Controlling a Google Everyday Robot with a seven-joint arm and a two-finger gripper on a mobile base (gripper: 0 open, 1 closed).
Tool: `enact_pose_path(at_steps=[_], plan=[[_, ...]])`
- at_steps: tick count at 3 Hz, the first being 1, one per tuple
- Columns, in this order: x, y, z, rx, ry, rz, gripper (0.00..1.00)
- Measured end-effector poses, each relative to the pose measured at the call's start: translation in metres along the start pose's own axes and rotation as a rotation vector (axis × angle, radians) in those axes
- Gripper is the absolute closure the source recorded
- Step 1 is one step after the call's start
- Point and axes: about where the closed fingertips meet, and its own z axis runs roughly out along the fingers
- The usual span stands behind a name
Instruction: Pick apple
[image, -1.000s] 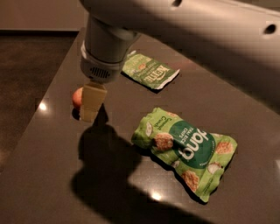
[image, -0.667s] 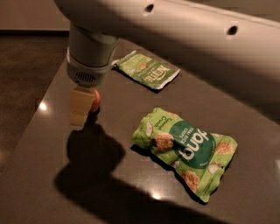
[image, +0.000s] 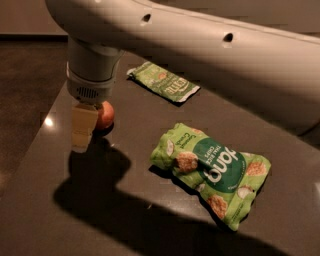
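Gripper (image: 81, 140) over table (image: 145, 120), low — beside apple (image: 105, 115)

Apple (image: 105, 115): small, round, red-orange, approx. half hidden. Sits just beside and partly behind the jaws of the gripper (image: 81, 141), on their right in camera view, level w/ upper part of jaws; contact unclear.

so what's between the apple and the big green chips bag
Only bare tabletop, in the camera view. The hand hangs at the apple, on the side away from the chips bag.
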Motion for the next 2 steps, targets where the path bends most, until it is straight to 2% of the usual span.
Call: enact_pose_path(at_steps=[2], plan=[[0.0170,-0.0174,0.0021,0.007,-0.030,0.046,0.00]])
